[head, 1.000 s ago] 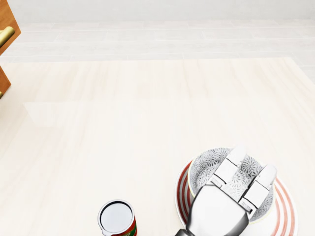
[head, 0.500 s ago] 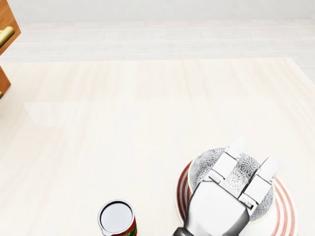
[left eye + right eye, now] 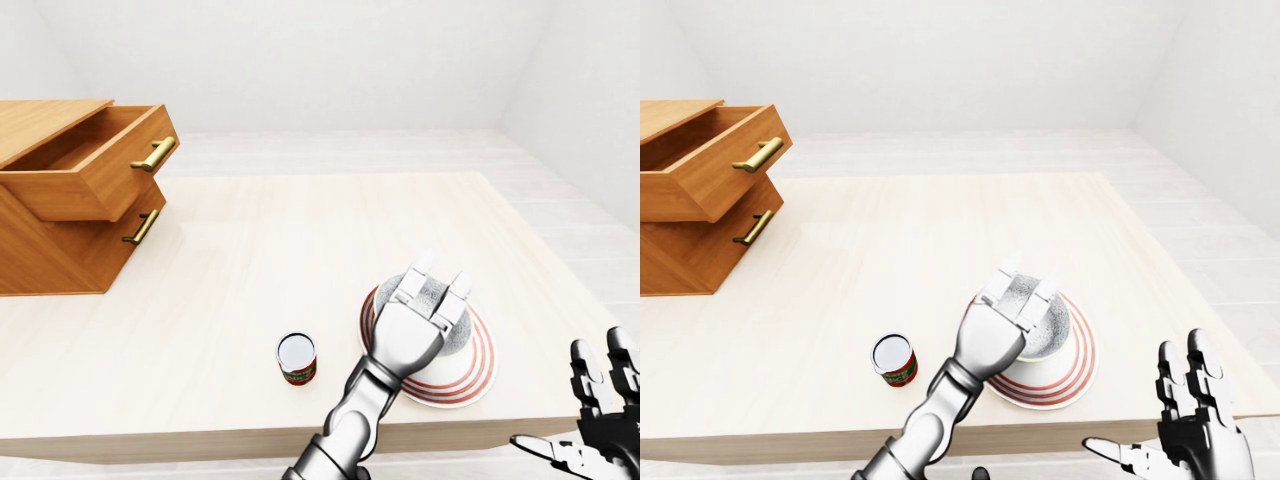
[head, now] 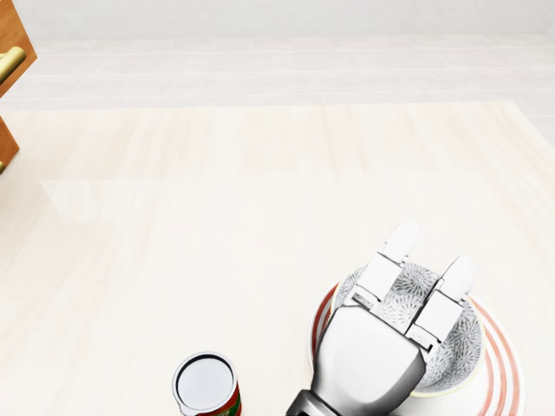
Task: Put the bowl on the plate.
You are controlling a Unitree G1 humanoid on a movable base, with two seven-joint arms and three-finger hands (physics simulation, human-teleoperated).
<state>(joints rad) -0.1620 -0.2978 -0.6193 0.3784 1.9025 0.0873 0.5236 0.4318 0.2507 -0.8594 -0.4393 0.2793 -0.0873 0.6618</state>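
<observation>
Off the near edge of the surface (image 4: pixel 217 217), the right robot hand (image 3: pixel 1188 425) is hanging with fingers splayed, well apart from the bowl (image 4: pixel 457 342). Beyond it, the left robot hand (image 4: pixel 386 325) is hovering directly over the bowl, fingers apart and gripping nothing. The bowl is sitting upright on the plate (image 4: pixel 503 373).

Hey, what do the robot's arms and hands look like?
The left hand is glossy silver-white metal, with blocky fingers split by dark joint lines. Its arm is segmented grey metal. The right hand looks darker, grey and black.
</observation>
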